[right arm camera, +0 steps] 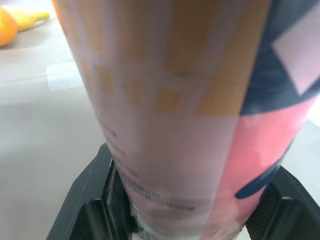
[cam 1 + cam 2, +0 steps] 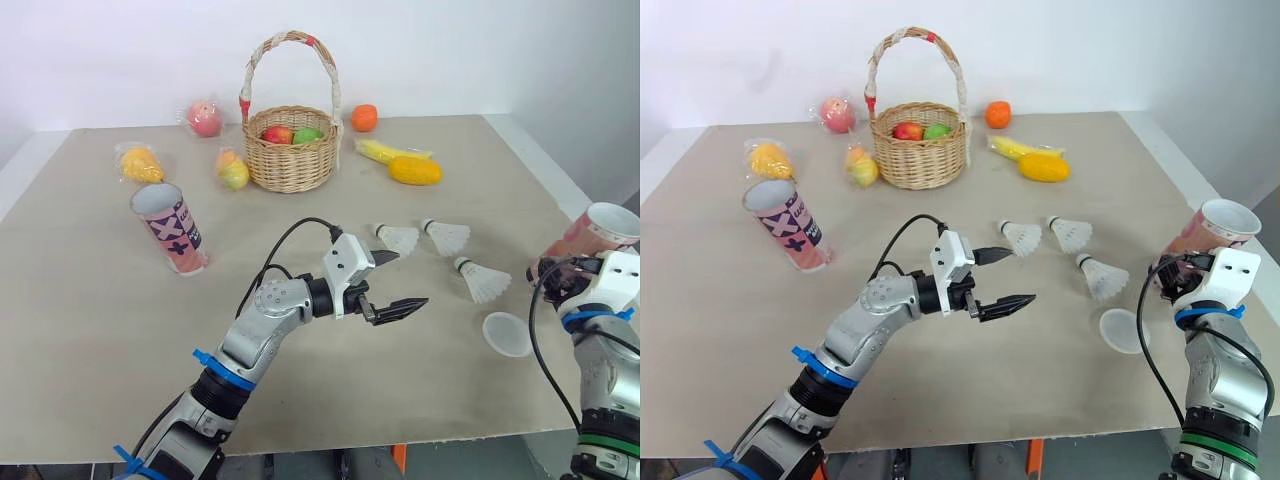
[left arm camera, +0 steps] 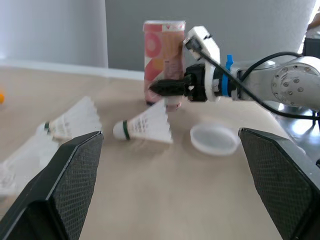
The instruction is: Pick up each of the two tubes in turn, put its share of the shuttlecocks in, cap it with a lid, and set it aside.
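**Q:** What lies around the work area?
**A:** A wicker basket (image 2: 291, 150) and loose fruit (image 2: 414, 170) stand at the far side of the table (image 2: 100, 330). Three shuttlecocks (image 2: 446, 237) lie right of centre, a lid (image 2: 507, 334) sits near them, and a second tube (image 2: 172, 228) rests well apart on the left.

**Q:** And the grippers?
**A:** The left gripper (image 2: 1024, 275) hovers near the shuttlecocks, fingers spread wide and holding nothing. The right gripper (image 1: 185, 205) clamps the pink tube (image 2: 1210, 228) near its base. The tube is tilted, mouth up, at the table's right edge.

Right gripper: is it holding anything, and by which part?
The right gripper grips the pink tube low, near its base; the left gripper is empty.
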Robot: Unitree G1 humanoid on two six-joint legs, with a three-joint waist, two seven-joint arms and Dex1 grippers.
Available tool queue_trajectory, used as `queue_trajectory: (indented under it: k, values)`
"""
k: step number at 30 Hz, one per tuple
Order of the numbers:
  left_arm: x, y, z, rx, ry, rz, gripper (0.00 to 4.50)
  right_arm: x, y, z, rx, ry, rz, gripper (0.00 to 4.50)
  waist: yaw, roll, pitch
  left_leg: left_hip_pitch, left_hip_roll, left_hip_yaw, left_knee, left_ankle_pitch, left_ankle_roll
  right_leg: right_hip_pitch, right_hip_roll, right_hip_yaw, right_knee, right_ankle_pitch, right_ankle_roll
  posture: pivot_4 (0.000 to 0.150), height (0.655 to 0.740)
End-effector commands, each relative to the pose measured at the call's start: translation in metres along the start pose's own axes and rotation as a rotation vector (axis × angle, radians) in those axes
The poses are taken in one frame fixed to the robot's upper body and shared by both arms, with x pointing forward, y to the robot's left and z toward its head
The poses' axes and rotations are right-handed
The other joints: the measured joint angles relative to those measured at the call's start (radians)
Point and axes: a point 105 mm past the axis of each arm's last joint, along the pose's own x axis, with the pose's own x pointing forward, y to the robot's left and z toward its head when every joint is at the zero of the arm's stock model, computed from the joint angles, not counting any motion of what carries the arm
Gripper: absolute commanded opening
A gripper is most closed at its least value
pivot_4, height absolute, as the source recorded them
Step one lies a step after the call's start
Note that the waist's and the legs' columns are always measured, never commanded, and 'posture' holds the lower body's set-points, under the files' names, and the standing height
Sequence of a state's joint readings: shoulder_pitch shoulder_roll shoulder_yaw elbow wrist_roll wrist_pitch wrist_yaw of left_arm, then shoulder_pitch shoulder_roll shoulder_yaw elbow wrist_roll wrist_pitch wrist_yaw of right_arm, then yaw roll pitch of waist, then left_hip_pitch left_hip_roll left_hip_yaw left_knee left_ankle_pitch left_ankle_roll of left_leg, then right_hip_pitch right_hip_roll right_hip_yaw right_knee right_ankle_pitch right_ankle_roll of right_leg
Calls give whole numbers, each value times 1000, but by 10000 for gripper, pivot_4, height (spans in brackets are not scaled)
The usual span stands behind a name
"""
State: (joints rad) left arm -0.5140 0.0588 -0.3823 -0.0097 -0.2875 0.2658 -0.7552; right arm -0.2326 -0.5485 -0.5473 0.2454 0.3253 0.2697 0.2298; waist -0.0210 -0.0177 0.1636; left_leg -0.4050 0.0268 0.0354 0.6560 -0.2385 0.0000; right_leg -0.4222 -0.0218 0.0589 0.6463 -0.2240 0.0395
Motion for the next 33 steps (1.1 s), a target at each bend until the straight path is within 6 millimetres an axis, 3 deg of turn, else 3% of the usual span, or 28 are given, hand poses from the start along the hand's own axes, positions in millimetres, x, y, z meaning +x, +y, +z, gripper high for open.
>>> queue_trajectory:
  k: [1,5,6,12,17,22,25,29,33]
  values:
    - [-3,2,8,30,-32,7,45000,-2,0,1,-1,-26,-1,29482,0,0,0,0,-1,1,0,0,0,0,0,2,0,-3,6,1500,7400]
    - [-6,4,8,11,-40,10,45000,-11,2,6,30,-61,19,43782,0,0,0,0,-2,1,0,0,0,1,0,5,0,-3,8,1500,7400]
    - [-7,4,6,12,-35,8,45000,-15,3,8,52,-77,23,44774,0,0,0,0,-2,1,0,0,0,1,0,6,0,-4,8,1500,7400]
    - [-16,9,3,10,-17,10,45000,-38,-7,17,133,-135,-21,44774,0,1,0,0,-3,1,0,0,0,0,0,8,0,-4,9,1500,7400]
    - [-39,22,-3,8,2,76,45000,-74,-6,40,168,-249,-46,44774,0,2,-1,0,-3,1,0,0,0,0,0,10,0,-4,10,1500,7400]
    - [-65,32,-6,5,10,182,45000,-87,53,62,117,-264,246,44774,-12,2,-1,1,-3,1,1,0,0,0,0,13,0,-2,12,1500,7400]
    - [-96,38,-12,22,42,288,45000,-93,93,70,94,-262,442,44774,-14,2,-1,2,-2,2,1,0,1,1,0,13,0,-2,12,1500,7400]
    - [-126,43,-9,53,58,429,45000,-110,159,75,60,-225,795,44774,-19,1,0,2,1,2,1,1,1,0,2,13,0,-1,10,1500,7400]
    - [-149,42,-7,77,68,557,45000,-122,202,77,10,-194,1071,44774,-11,-1,0,2,1,1,1,1,2,1,1,12,0,-1,10,1500,7400]
